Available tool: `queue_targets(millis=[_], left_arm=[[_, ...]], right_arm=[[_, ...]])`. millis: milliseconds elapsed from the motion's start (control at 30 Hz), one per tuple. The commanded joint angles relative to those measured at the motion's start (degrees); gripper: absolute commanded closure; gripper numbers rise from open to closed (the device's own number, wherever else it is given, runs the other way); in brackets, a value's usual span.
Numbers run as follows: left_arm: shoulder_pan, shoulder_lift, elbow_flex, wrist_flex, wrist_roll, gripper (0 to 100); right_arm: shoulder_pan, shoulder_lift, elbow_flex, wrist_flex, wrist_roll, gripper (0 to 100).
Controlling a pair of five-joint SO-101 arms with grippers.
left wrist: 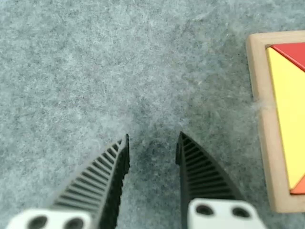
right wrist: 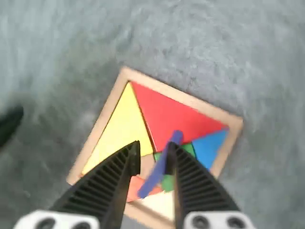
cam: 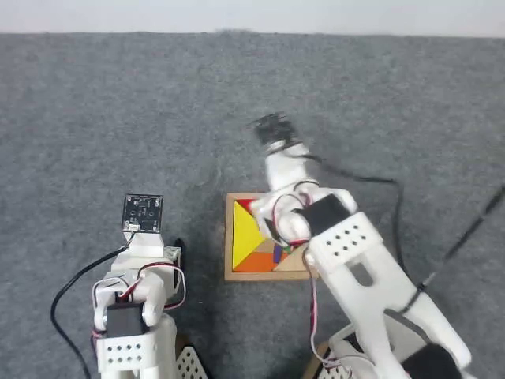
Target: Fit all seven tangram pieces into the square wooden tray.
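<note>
The square wooden tray lies at mid-table. In it lie a large yellow triangle, a large red triangle, a light blue triangle, a green piece and an orange piece. A dark blue piece stands tilted on its edge over the tray's middle, between the fingers of my right gripper. Those fingers are slightly apart, wider than the piece. My left gripper is open over bare carpet, left of the tray.
Grey carpet covers the whole table. The right arm leans over the tray's right side and hides that part in the high view. A black cable trails to the right. The left arm sits at the front left.
</note>
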Motion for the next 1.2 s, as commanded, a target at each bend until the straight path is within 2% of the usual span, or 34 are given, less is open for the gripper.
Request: queue_targets(millis=[0, 167, 600, 800, 967, 1167], left_arm=[[0.4, -0.6, -0.7, 0.4, -0.5, 85], [0.4, -0.6, -0.7, 0.4, -0.5, 85], [0.4, -0.6, -0.7, 0.4, -0.5, 85], [0.4, -0.6, -0.7, 0.4, -0.5, 85], [0.4, -0.6, -0.7, 0.4, -0.5, 85], [0.4, -0.6, -0.7, 0.4, -0.5, 85]], right_arm=[[-4.9, 3.9, -0.3, -2.6, 14.8, 99.1], [-5.4, 10.6, -2.3, -3.8, 15.6, 99.2], [6.7, 17.3, -3.7, -3.7, 15.6, 99.2], [7.3, 16.8, -1.2, -4.4, 15.6, 99.2], [8.2, 17.5, -1.2, -9.3, 15.7, 99.2], [6.3, 17.5, -1.1, -9.1, 15.6, 99.2]])
